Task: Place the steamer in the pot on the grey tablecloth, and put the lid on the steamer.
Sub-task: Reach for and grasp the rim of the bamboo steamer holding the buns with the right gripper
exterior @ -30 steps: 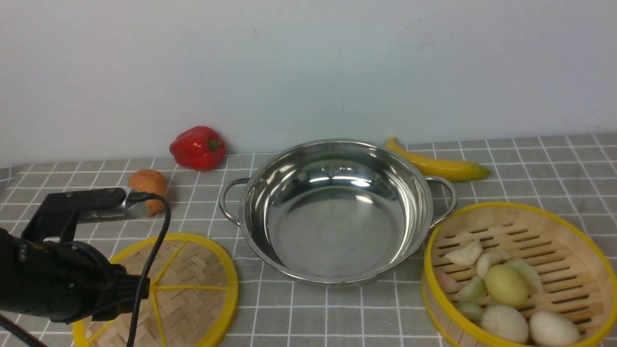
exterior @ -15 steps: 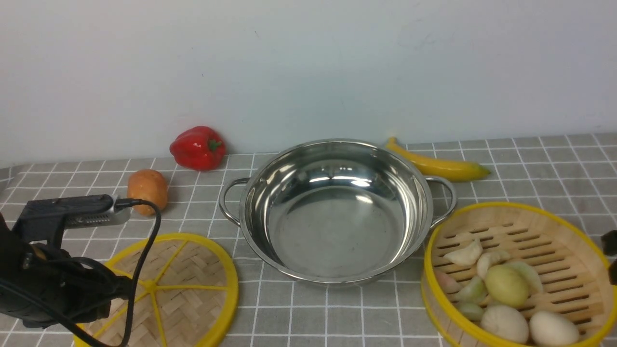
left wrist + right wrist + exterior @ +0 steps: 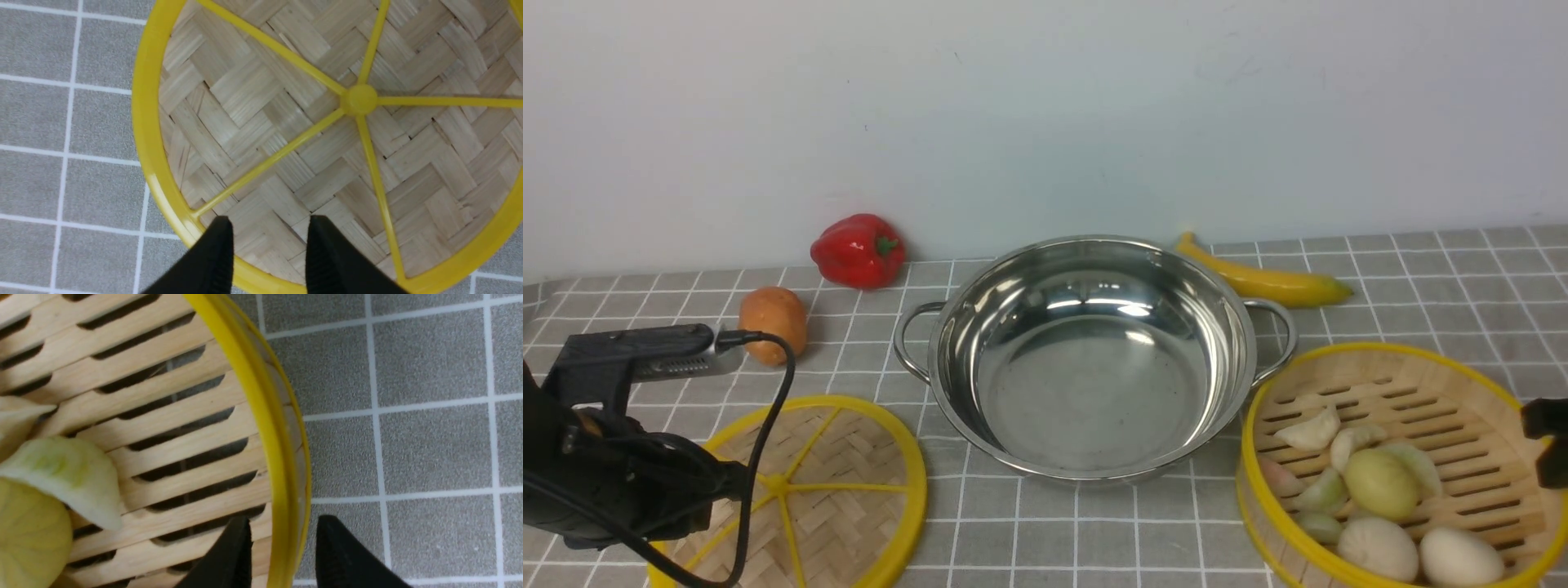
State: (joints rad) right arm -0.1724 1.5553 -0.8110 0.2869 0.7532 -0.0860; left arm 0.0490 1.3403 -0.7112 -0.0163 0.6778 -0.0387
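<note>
The shiny steel pot [image 3: 1094, 359] stands empty in the middle of the grey tablecloth [image 3: 1094, 531]. The steamer [image 3: 1401, 465] sits to its right with food inside. The flat woven lid [image 3: 825, 490] lies at the front left. My left gripper [image 3: 269, 230] is open and empty, hovering over the lid [image 3: 327, 134] just inside its rim; in the front view the arm hides its jaws. My right gripper [image 3: 282, 526] is open with one finger inside and one outside the steamer's yellow rim [image 3: 278, 449]. It shows at the right edge of the front view [image 3: 1547, 441].
Dumplings and buns [image 3: 1380, 490] lie in the steamer. A red pepper [image 3: 858, 249] and a potato [image 3: 774, 322] sit at the back left, and a banana [image 3: 1266, 282] lies behind the pot. A white wall closes the back.
My left arm has drawn back towards the left and lower over the lid. My right arm has come into view at the right edge, at the steamer's rim.
</note>
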